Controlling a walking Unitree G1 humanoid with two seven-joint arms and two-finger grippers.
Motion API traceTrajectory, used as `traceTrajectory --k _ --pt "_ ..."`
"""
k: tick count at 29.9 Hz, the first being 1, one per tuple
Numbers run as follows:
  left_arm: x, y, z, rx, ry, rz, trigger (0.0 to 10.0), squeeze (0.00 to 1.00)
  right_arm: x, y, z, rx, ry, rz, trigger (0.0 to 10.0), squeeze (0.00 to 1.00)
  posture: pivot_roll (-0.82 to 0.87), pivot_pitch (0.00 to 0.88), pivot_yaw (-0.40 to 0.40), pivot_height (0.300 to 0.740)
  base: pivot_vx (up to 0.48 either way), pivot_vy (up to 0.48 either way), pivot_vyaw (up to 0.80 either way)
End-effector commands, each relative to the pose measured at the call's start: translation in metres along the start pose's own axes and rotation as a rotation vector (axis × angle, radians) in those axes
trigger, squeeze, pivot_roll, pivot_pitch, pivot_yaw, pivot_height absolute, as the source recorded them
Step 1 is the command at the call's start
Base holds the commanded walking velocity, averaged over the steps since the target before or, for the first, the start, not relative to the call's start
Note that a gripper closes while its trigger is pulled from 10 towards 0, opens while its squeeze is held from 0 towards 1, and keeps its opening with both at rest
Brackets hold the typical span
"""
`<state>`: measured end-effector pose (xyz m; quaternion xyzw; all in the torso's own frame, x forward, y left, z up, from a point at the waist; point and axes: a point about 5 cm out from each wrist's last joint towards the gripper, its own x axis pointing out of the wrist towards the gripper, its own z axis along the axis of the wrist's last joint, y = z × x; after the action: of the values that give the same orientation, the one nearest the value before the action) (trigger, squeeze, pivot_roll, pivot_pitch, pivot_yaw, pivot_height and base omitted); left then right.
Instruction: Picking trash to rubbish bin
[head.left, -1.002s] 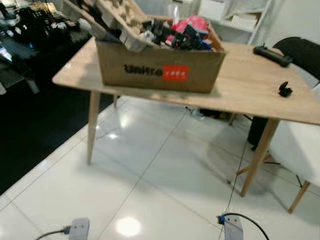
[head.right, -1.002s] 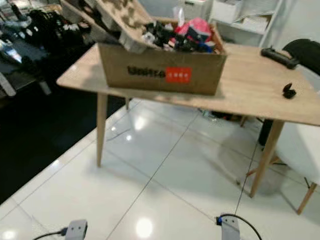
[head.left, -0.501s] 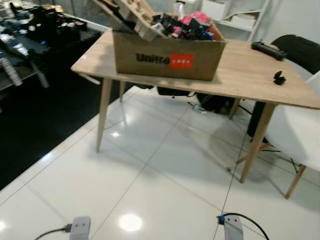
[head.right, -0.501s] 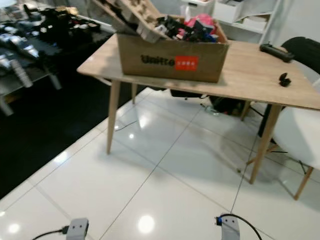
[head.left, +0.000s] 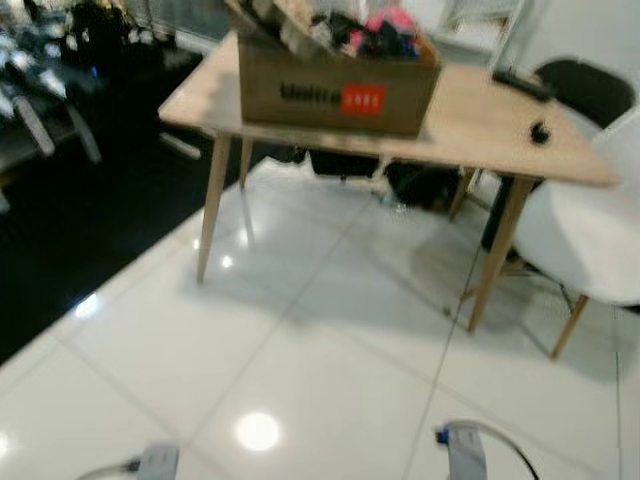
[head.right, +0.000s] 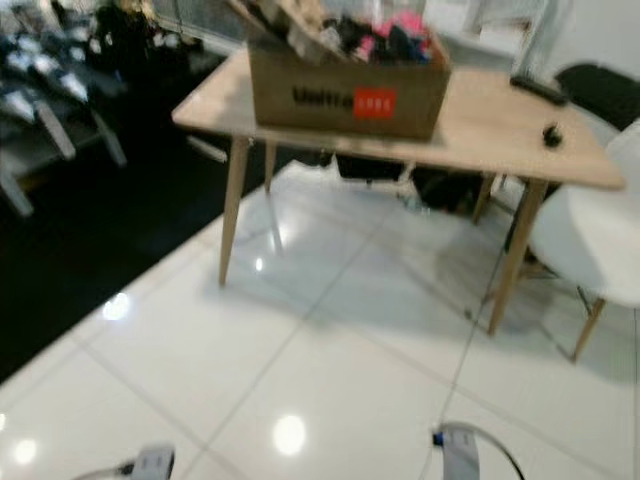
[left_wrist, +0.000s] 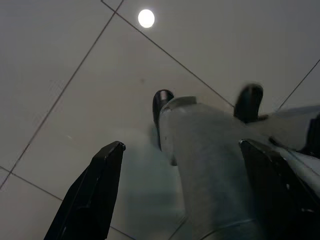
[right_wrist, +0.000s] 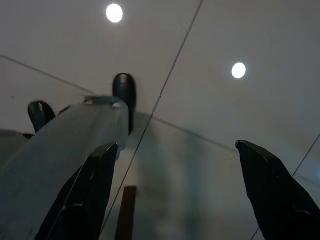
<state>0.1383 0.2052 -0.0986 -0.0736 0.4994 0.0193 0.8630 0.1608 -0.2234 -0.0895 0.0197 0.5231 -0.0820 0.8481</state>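
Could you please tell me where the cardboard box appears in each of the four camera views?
Left eye: box at top centre, on the table.
Right eye: box at top centre, a little further right.
Left wrist: not in it; floor tiles.
Right wrist: not in it; floor tiles.
Shared landmark: the box's red label.

A light wooden table (head.left: 470, 110) on slanted legs stands on glossy white floor tiles (head.left: 300, 390) that mirror ceiling lights. Beside the table's right end sits a white chair (head.left: 585, 235); left of the table the floor turns black (head.left: 70, 240).
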Motion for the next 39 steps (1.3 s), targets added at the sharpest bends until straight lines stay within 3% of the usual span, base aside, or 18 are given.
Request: traceTrajectory --k 1,39 --pt "-0.0015 -0.0016 -0.0126 0.0 0.048 -0.007 10.0 0.0 -0.0005 -0.0056 -0.0021 0.014 0.014 -0.022 10.0 0.0 0.13 0.077 -0.045 0.74 0.0 0.0 -0.8" --pt "-0.0022 -0.0026 -0.0166 0.018 0.053 -0.007 10.0 0.0 -0.0001 -0.0024 -0.0015 0.002 0.026 -0.02 10.0 0.0 0.13 0.084 -0.042 0.74 0.0 0.0 -0.8"
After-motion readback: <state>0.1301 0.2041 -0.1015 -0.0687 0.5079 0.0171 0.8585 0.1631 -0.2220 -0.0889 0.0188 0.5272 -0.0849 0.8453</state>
